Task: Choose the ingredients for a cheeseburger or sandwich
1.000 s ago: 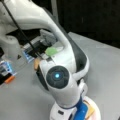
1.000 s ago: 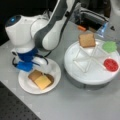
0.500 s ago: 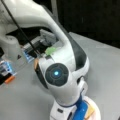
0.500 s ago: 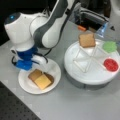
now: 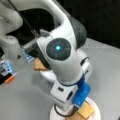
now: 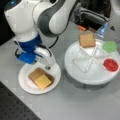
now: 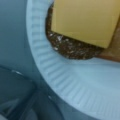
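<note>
On the white paper plate (image 6: 25, 83), at seven o'clock in a front view, lies the stack: a toast square (image 6: 35, 74), the dark patty (image 7: 72, 47) and the yellow cheese square (image 6: 42, 81) on top. The claw (image 6: 47, 67) hangs just above the plate's rim; released or clenched, I cannot tell. The second toast square (image 6: 86, 40), green leaf piece (image 6: 109, 46) and red disc (image 6: 111, 64) remain in the divided tray (image 6: 75, 75) on the tabletop (image 6: 75, 105).

Grey desk (image 6: 75, 105) carries everything. White paper plate (image 6: 27, 86) sits near a front view's bottom left; its ribbed rim (image 7: 57, 82) fills the wrist view. White round divided tray (image 6: 82, 75) stands just beside the plate, toward a front view's right. Small orange block (image 6: 81, 28) lies beyond the tray, toward the top. Black perforated board (image 6: 15, 110) lies below the plate at the desk's edge.
</note>
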